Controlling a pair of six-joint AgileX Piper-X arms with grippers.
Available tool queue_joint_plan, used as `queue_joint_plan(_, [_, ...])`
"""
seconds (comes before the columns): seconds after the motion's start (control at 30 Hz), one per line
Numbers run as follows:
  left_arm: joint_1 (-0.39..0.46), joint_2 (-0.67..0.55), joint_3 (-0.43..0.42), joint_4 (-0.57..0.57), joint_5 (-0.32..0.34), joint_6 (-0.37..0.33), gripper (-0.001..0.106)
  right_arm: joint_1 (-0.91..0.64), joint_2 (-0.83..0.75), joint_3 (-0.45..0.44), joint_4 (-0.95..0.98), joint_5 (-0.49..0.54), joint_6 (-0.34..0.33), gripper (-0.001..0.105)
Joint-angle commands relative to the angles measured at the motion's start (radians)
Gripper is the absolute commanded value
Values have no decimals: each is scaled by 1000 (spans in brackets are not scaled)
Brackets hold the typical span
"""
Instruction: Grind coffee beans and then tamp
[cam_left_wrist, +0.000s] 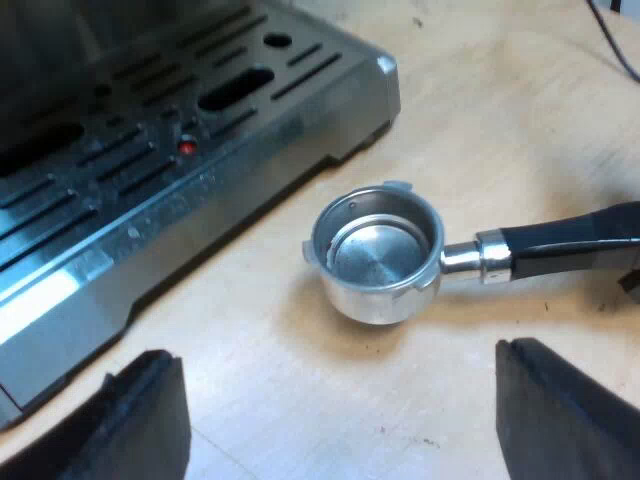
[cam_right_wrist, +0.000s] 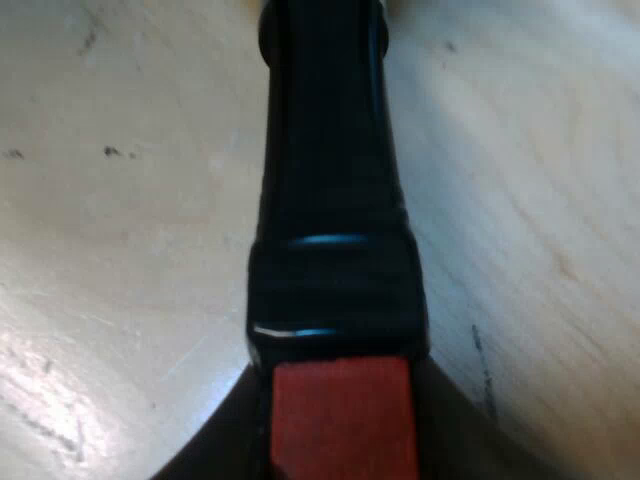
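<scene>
Nearest to you, your left tool hangs wide open over the pale wooden counter. Its two black fingers stand well apart and hold nothing.

Just beyond it, the round silver metal holder with the dark handle is held by its handle end in your right tool, just over the counter, basket mouth up. The basket looks bare and shiny, with no grounds in it. Its black handle runs away from the cup along the counter.

Farther off stands the brushed-steel espresso machine, with its slotted drip tray facing the holder. The two are near but apart.

In the right wrist view you are close over that same handle, looking along it to its square red end, with the counter on both sides. Your right tool has hold of the handle.

By my reading you are at the very start. Nothing is ground and nothing is tamped, and the step in hand is taking up the holder.

The next move calls for keeping a firm grip on the black handle, not on the metal neck. Lift it with the basket kept level, then carry it to the machine's front to take the grounds. Keep your open left tool clear of that path.
</scene>
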Motion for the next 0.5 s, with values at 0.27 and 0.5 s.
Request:
queue_joint_plan(0.27, [-5, 24, 2, -36, 22, 4, 66, -10, 136, -10, -111, 5, -15, 0])
queue_joint_plan(0.5, [-5, 24, 2, -34, 36, 4, 66, -10, 180, -10, -111, -52, -15, 0])
